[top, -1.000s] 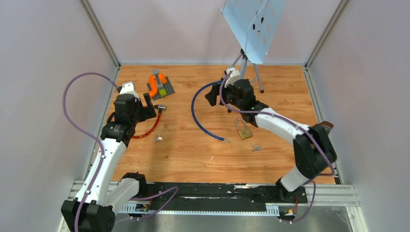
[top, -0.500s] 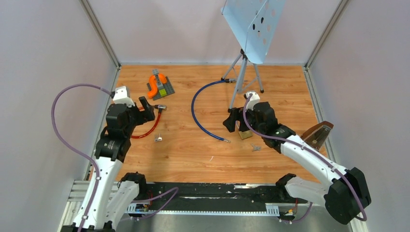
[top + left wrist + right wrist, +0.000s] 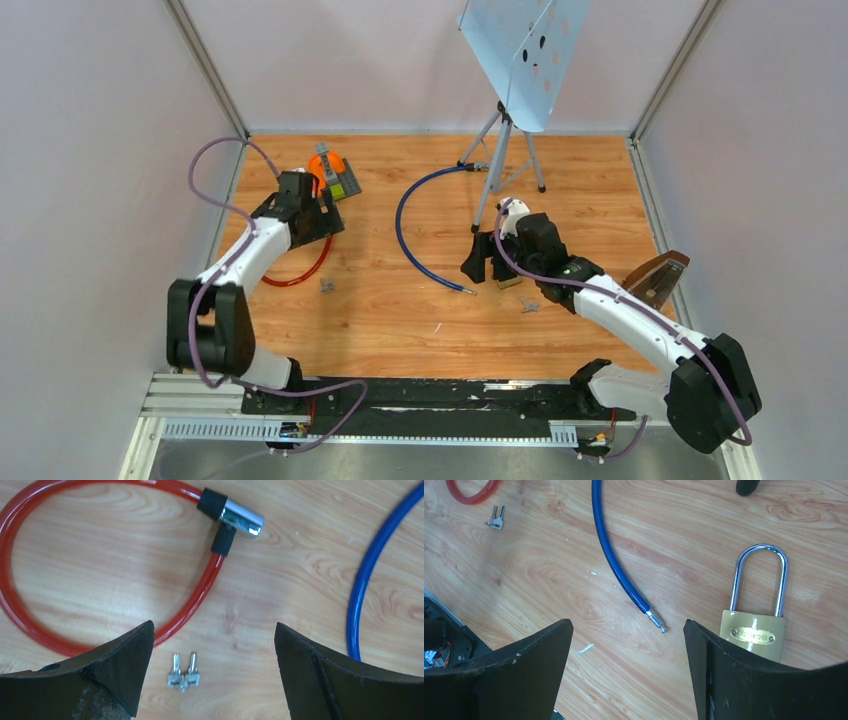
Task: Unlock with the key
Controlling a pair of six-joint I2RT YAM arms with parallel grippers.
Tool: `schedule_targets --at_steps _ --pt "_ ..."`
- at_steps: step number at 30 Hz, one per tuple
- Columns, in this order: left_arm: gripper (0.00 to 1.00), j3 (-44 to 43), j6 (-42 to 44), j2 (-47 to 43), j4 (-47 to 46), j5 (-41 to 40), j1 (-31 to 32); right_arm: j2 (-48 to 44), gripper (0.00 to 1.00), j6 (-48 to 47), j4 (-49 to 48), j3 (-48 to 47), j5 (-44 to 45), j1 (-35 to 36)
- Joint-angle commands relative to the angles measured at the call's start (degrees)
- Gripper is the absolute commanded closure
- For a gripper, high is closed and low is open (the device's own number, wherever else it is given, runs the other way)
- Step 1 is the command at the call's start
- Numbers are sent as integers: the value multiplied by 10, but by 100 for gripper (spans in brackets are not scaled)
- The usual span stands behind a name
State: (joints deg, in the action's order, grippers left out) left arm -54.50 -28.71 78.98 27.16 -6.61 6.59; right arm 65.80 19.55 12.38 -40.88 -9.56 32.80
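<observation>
Sheathed in white shells on the long links of the left arm [image 3: 243, 256] and right arm [image 3: 632, 316], black at joints and bases. Trailed by looping purple cables [image 3: 192, 172]. Tipped with broad, wedge-shaped matt black fingers [image 3: 110, 675], scuffed grey at the edges.

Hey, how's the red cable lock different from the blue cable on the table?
The red cable lock forms a closed loop; the blue cable lies in an open arc. The red one's ends meet at a chrome barrel; the blue one's metal tip lies free. Both rest flat on the wooden table.
</observation>
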Motion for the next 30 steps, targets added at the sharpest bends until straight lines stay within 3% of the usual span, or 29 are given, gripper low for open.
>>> schedule_targets --at_steps 1,13,17,21,25,30 --pt "9 -87 -6 128 -29 -30 -4 -11 19 1 0 -19 -10 -1" --pt "38 -219 71 341 3 -33 -3 -99 19 1 10 41 -13 -1" --pt "63 -199 101 334 4 23 8 -120 19 4 10 53 -5 -1" --pt "87 -176 186 306 18 48 74 -121 19 -1 9 54 -7 -1" --pt "94 -174 273 294 35 68 146 -107 19 -1 5 46 -16 -1" --pt "91 -188 365 294 89 128 191 -118 20 7 4 51 -25 -1"
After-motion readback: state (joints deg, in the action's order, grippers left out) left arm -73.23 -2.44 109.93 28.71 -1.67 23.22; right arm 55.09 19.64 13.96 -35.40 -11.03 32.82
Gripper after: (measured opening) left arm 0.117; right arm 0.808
